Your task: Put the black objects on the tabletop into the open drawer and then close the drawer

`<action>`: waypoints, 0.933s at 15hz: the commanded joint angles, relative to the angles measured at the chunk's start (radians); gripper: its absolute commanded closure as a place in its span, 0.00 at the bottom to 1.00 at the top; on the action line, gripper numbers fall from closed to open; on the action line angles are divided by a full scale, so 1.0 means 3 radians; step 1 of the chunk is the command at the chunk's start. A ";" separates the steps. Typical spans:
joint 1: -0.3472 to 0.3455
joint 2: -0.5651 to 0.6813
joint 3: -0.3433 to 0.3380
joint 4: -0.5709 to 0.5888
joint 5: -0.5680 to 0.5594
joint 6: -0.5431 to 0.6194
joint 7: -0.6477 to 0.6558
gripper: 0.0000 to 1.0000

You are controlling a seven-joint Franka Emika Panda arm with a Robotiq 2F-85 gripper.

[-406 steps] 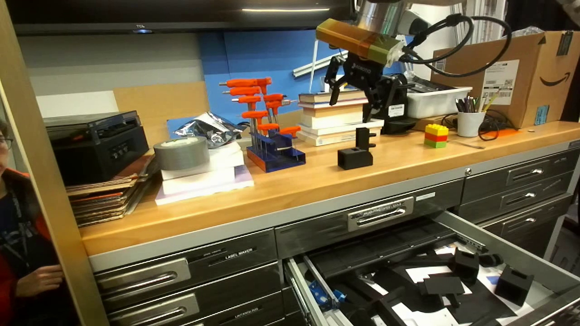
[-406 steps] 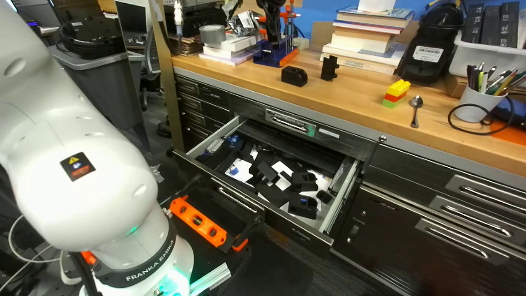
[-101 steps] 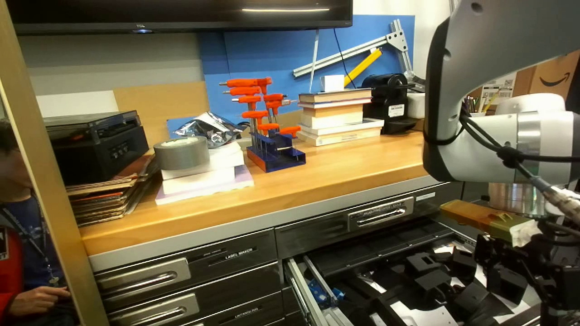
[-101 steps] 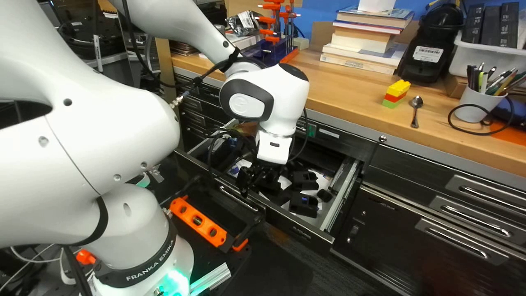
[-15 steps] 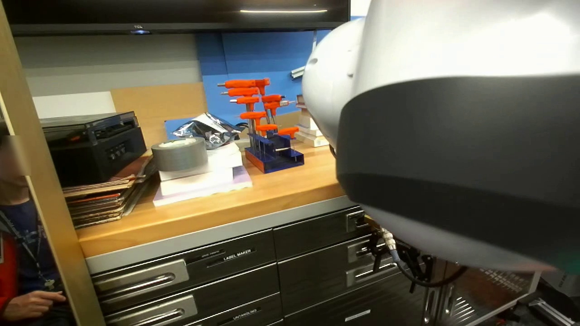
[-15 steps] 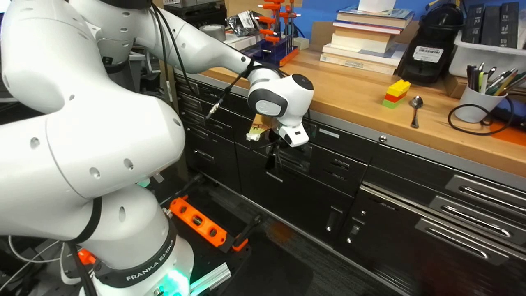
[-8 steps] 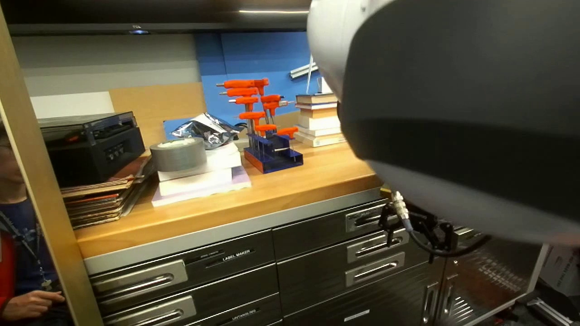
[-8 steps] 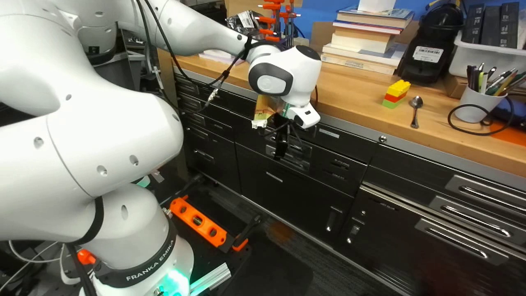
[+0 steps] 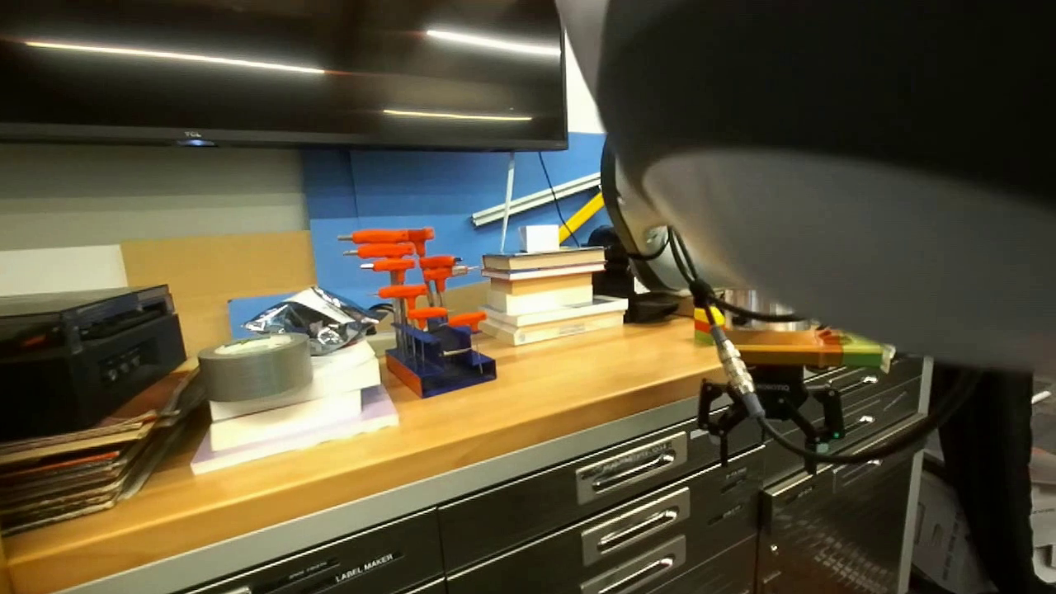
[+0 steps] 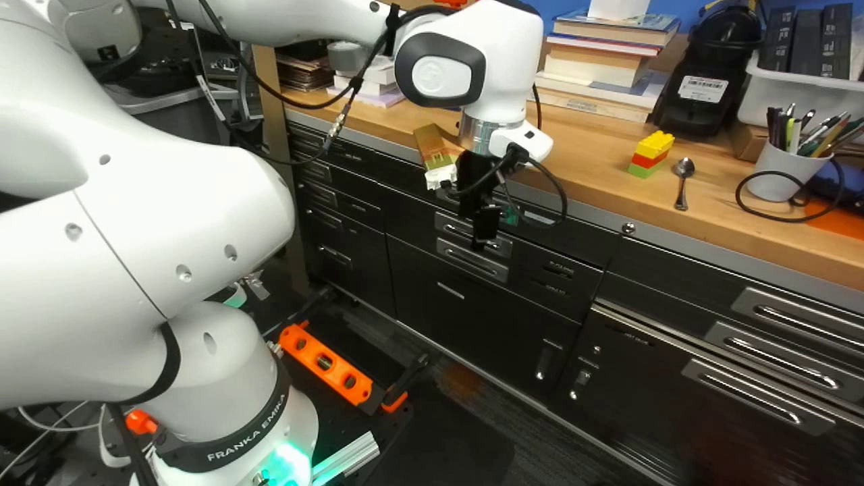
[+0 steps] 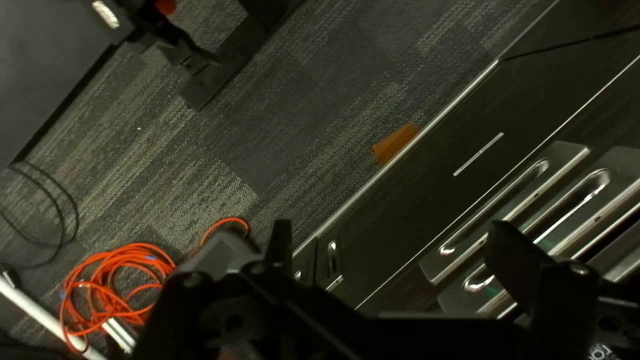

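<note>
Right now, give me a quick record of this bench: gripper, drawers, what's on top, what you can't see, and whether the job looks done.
gripper: open wide, holding nothing
drawer: second from the top, shut like those around it
small black parts: none in view
tabletop: toy bricks, pen cup, spoon between those two, book stack farther back, among other things
hidden: the drawer's inside, and some tabletop behind the robot arm
job: probably done, though the drawer's contents can't be checked

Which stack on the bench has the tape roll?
The pale stack between the black electronics box and orange-handled tools; the book stack past them carries a white object.
</note>
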 commanded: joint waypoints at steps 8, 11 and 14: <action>0.1389 0.1184 -0.1377 -0.0087 -0.2181 0.0076 -0.0303 0.00; 0.2082 0.1595 -0.1978 -0.0078 -0.2962 0.0079 -0.0190 0.00; 0.2798 0.1822 -0.2661 -0.0098 -0.3445 0.0026 -0.0111 0.00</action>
